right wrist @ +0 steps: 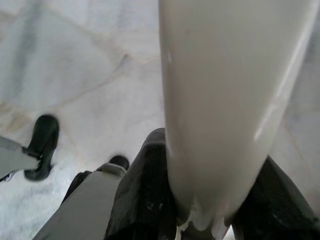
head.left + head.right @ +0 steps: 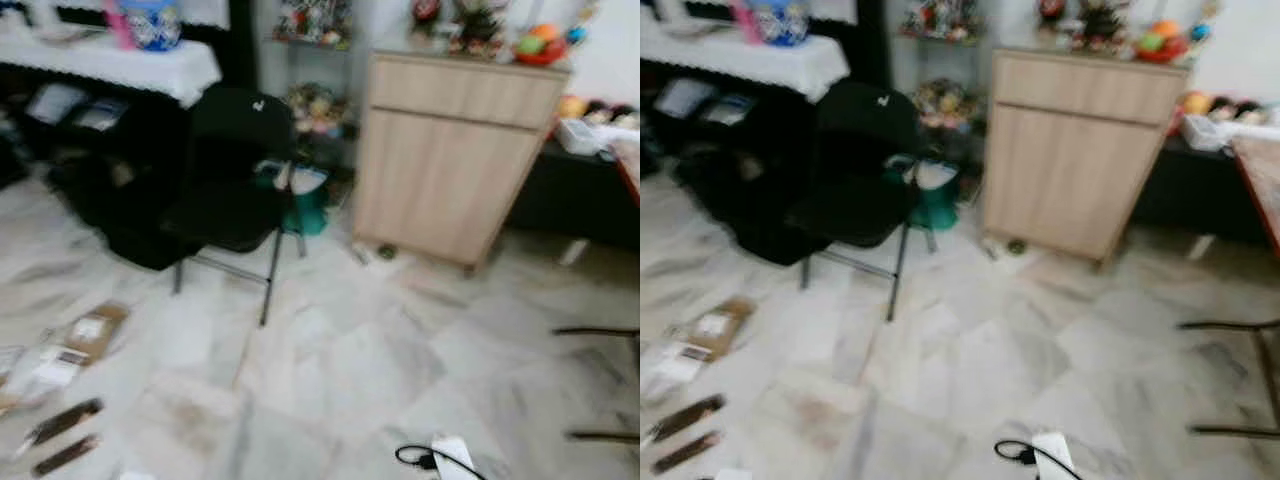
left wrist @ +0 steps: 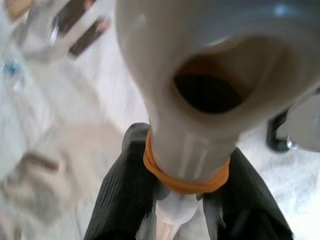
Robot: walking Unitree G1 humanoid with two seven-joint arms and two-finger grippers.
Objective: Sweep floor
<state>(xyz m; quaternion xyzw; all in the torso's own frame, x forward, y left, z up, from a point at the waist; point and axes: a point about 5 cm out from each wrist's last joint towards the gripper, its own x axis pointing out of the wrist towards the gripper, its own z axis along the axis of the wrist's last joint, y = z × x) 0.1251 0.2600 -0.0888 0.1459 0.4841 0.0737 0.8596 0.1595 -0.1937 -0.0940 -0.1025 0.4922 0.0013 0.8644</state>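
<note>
Between black chair (image 2: pixel 235 190) and wooden cabinet (image 2: pixel 450 160), open marble floor (image 2: pixel 340 370).

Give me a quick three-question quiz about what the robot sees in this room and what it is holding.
1. True or false: the black folding chair stands to the left of the wooden cabinet.
2. What colour band circles the white handle held in the left gripper? A) blue B) orange C) green
3. What does the right gripper clamp?

Key:
1. True.
2. B, the orange band.
3. A smooth white pole, above the marble floor.
</note>
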